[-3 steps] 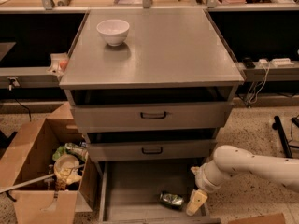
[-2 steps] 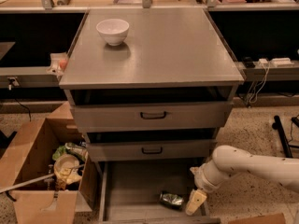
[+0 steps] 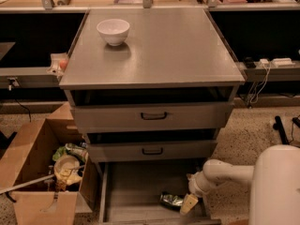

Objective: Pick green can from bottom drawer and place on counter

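- Gripper (image 3: pixel 188 204): low inside the bottom drawer (image 3: pixel 133 193), at its right front corner, on the end of the white arm (image 3: pixel 220 172) that reaches in from the right. Its tan tip stands just beside the right end of the green can (image 3: pixel 170 200), touching it or nearly so. The gripper is open, and it has no hold on the can.
- Green can: on the drawer floor, near the front and right of centre, well apart from the left wall.
- Risk 1, rolling: the can lies on its side on a flat, bare floor, so a contact made off-centre would probably push it away towards the drawer's left or back instead of seating it in the grasp.
- Risk 2, slipping: the shiny metal skin gives little grip. A light or end-on hold may let the can drop during the lift.
- Risk 3, collision: the middle drawer (image 3: pixel 152 151) and top drawer (image 3: pixel 152 116) both stand partly out above the bottom one. A straight vertical lift is likely to strike their fronts, so the can probably has to come out forwards before rising to the counter (image 3: pixel 187 50).
- Risk 4, placement: the white bowl (image 3: pixel 113 31) sits at the counter's rear left. A set-down towards the front or right would avoid it.
- Orientation: the can is not upright. Its long axis runs roughly left to right, close to parallel with the drawer front, with one end facing the gripper. Which end is the top cannot be made out.
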You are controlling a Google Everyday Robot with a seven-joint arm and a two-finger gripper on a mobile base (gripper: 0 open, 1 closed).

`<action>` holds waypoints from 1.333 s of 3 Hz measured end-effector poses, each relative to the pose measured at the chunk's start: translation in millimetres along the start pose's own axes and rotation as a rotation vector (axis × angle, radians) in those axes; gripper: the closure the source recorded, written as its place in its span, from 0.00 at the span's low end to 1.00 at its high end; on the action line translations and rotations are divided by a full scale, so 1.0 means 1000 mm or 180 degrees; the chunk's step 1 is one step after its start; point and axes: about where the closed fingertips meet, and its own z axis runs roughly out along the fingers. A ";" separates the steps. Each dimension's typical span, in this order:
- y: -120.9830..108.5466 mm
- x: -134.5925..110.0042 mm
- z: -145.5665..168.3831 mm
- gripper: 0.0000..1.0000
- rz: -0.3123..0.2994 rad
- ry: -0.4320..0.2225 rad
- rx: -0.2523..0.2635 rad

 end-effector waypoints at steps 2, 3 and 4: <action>-0.027 0.009 0.079 0.00 0.0097 0.0017 0.0146; -0.030 0.013 0.114 0.00 0.0108 0.0183 0.0152; -0.031 0.016 0.134 0.00 0.0118 0.0267 0.0129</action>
